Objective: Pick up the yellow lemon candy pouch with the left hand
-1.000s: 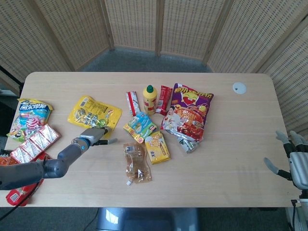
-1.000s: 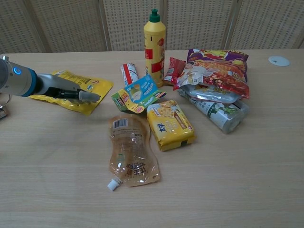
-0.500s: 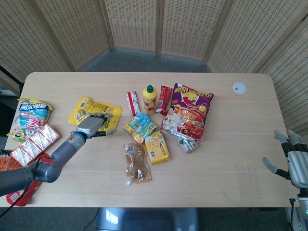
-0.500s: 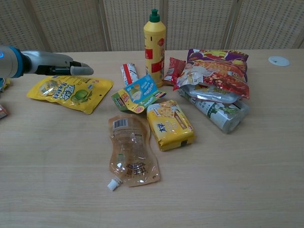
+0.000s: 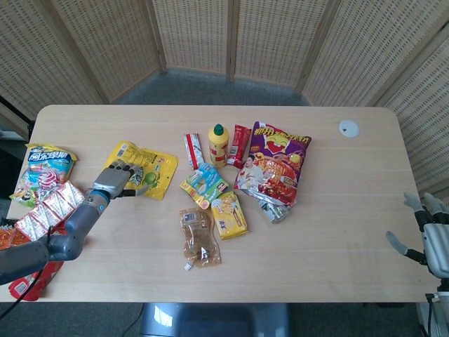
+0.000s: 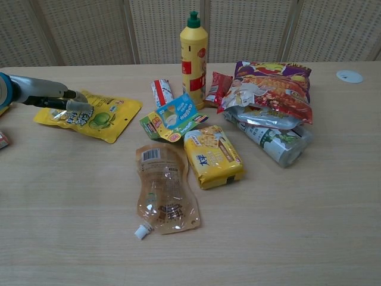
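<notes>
Head view: the left hand (image 5: 116,180) has drawn back toward the table's left side since half a second ago and now sits over the left part of the lemon pouch (image 5: 144,169), fingers curled down onto it. Whether it actually grips the pouch cannot be told. The pouch lies flat on the table (image 5: 337,210), left of the yellow bottle (image 5: 219,144), in the same spot as before. The right hand (image 5: 428,232) hangs off the table's right edge, fingers spread, holding nothing, hardly changed.

Chest view: the left hand (image 6: 50,100) has drawn back over the pouch (image 6: 95,114) to its left end, fingertips touching the top. The pouch rests flat, unmoved, left of the blue packet (image 6: 172,118).
</notes>
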